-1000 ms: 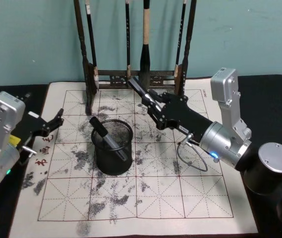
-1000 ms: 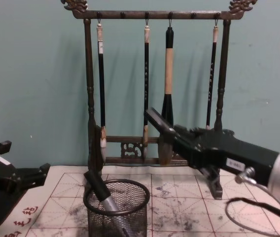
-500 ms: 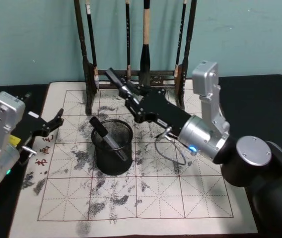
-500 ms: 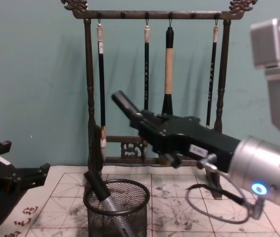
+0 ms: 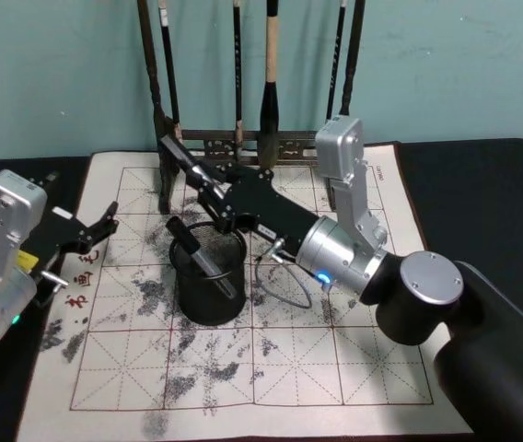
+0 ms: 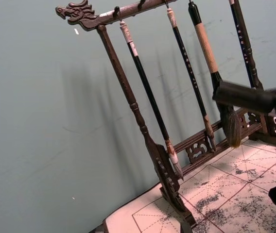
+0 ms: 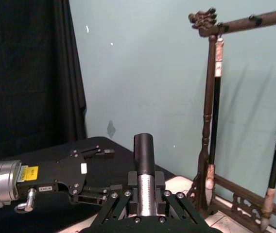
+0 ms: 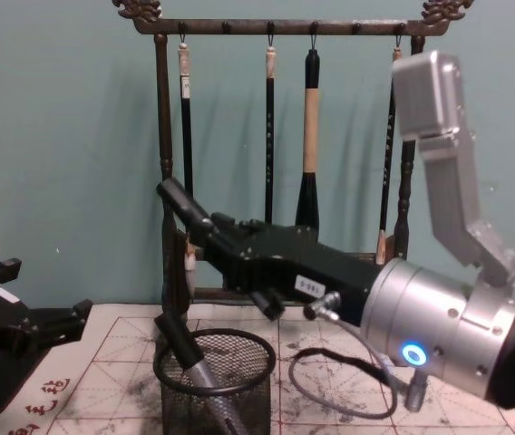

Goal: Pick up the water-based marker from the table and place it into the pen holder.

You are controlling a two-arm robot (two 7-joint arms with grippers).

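My right gripper point(image 5: 208, 187) is shut on a water-based marker point(image 5: 184, 162) with a black cap and silver body. The marker tilts up and to the left, held in the air above the back of the pen holder point(image 5: 208, 293). From the chest, the marker point(image 8: 178, 201) and gripper point(image 8: 210, 228) hang over the black mesh pen holder point(image 8: 239, 399). Another marker point(image 5: 199, 255) leans inside the cup. The right wrist view has the held marker point(image 7: 144, 150) between the fingers point(image 7: 133, 180). My left gripper point(image 5: 96, 230) rests open at the mat's left edge.
A tall dark wooden brush rack point(image 5: 165, 138) with hanging brushes point(image 8: 310, 127) stands just behind the holder, close to the held marker. An ink-stained gridded calligraphy mat point(image 5: 335, 368) covers the black table. A cable loop point(image 5: 284, 285) hangs under my right wrist.
My right arm has swung left with the marker, from near the rack's right post to above the pen holder. The left arm has not moved.
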